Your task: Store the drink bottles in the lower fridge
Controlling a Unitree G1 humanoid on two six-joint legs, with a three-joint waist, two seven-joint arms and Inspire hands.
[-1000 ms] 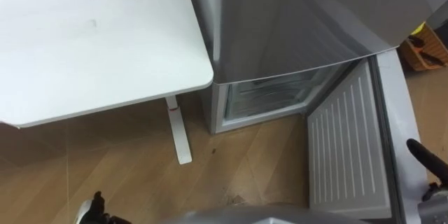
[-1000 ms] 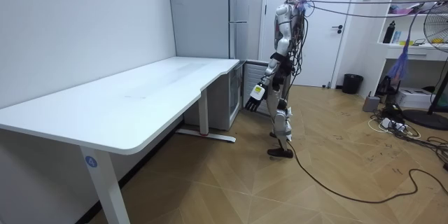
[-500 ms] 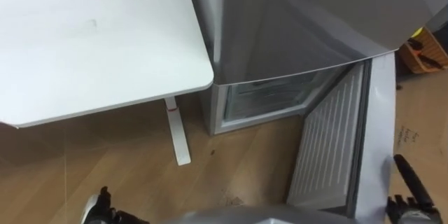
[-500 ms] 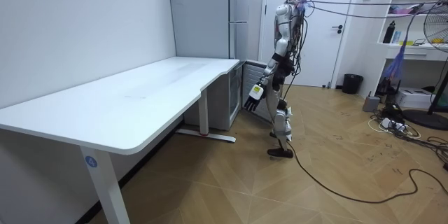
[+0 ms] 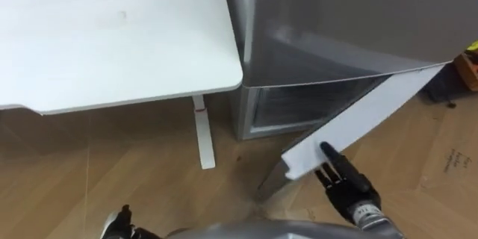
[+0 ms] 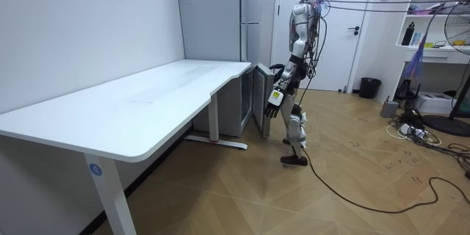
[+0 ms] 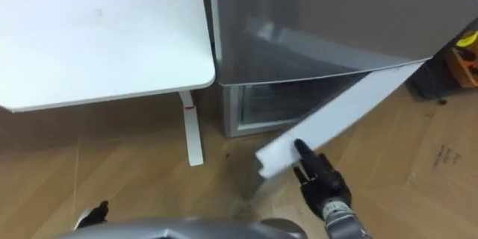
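Note:
The grey fridge (image 5: 336, 22) stands to the right of the white desk. Its lower door (image 5: 358, 119) hangs about half open, the white inner side turned toward the compartment (image 5: 287, 104), where pale drawers show dimly. My right hand (image 5: 342, 181) is open, its straight fingers against the door's free edge from the outside. In the room view I stand upright facing the fridge, close to the door (image 6: 259, 106). My left hand (image 5: 118, 224) hangs low by my side, fingers relaxed and holding nothing; it also shows as a hanging hand (image 6: 273, 101) in the room view.
The white desk (image 5: 112, 37) with its leg (image 5: 203, 138) stands at my left, close to the fridge. Wooden floor lies below. An orange box (image 5: 470, 67) and a dark bin-like object sit to the right. Behind me are a bin (image 6: 369, 87), shelves and a fan.
The lower door has swung from wide open to about half shut. My right hand came in from the right edge and moved left with the door. The camera has shifted too.

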